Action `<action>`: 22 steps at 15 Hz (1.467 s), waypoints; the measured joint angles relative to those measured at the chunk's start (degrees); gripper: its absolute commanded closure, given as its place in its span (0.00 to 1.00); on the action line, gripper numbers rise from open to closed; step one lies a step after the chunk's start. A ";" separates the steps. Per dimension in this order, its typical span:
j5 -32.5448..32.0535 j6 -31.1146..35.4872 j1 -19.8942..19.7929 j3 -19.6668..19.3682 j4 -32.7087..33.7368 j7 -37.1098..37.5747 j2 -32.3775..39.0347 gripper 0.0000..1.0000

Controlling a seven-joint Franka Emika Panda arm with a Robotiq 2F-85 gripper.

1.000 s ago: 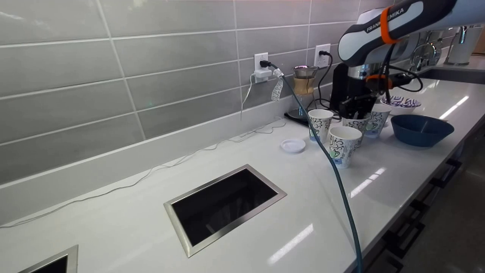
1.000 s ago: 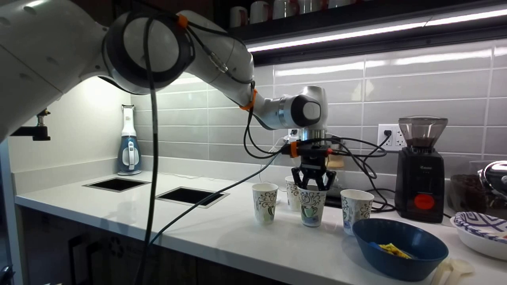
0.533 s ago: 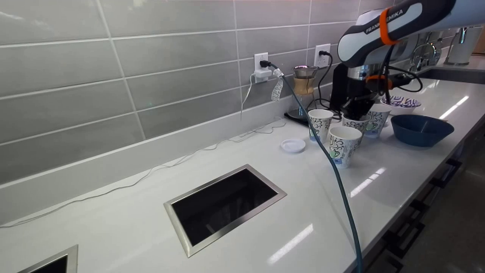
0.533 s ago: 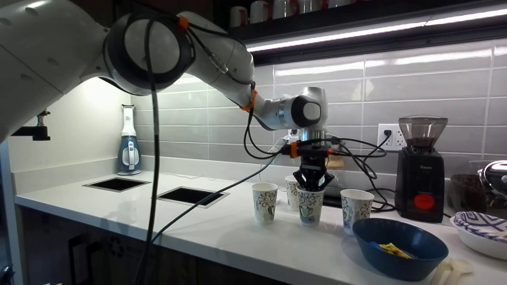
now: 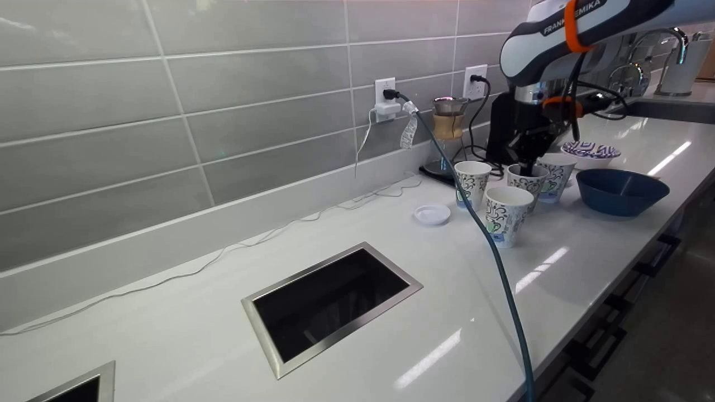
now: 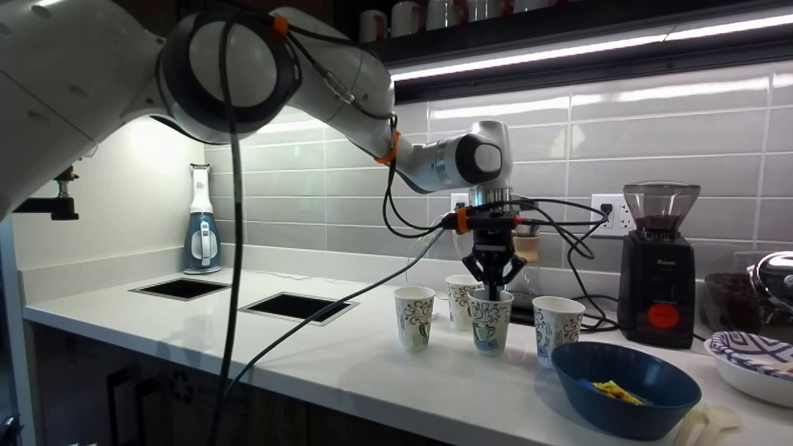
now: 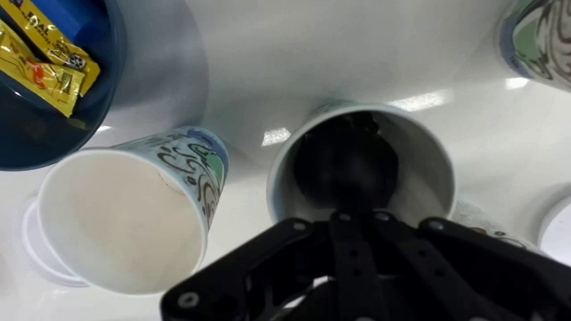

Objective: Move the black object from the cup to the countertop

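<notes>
White countertop (image 5: 447,307): most open room is around the steel-framed cutout (image 5: 329,306), out to the front edge; teal cable (image 5: 518,329) slung across to that edge. Dark blue bowl (image 6: 619,421) sits near it too. Gripper (image 6: 493,291): fingers drawn together, tips inside the rim of the middle paper cup (image 6: 489,328). Black object (image 7: 348,167) is in that cup, can't tell if pinched.

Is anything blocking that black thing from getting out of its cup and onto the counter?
Yes, the cup itself: its wall surrounds the black object, so the gripper, at the open top, would likely have to lift it past the rim. Three other cups stand close by on the countertop.
</notes>
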 measured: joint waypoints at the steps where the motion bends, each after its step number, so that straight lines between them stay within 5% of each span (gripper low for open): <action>1: 0.00 -0.79 0.05 0.00 0.12 0.21 -0.67 1.00; 22: 0.00 -8.77 -0.77 -1.41 -3.44 4.74 -13.18 1.00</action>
